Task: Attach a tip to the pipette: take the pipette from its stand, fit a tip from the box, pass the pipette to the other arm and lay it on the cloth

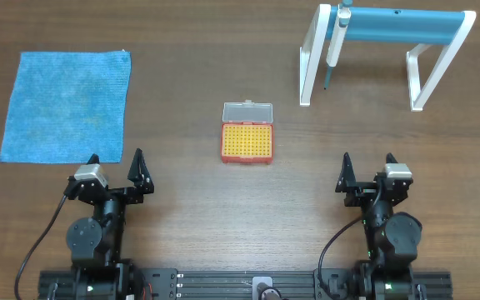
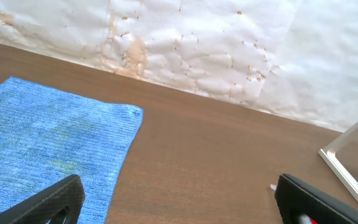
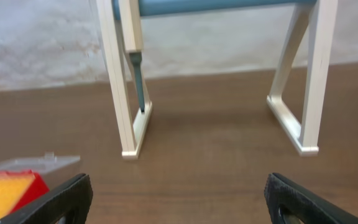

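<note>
Pipette [image 1: 332, 52] hangs on the stand [image 1: 398, 25], well beyond the right gripper [image 1: 368, 157], whose jaws are spread and empty, as are those of the left gripper [image 1: 115, 156] near the cloth [image 1: 67, 107]; the tip box [image 1: 247, 143] lies between.

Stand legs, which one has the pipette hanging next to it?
The top view's left leg, nearer the tip box: the pipette hangs just inside it; the right leg stands alone.

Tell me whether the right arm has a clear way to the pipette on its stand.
Probably yes: the right gripper is open, bare table lies between it and the stand, and the pipette hangs exposed at the stand's end.
</note>
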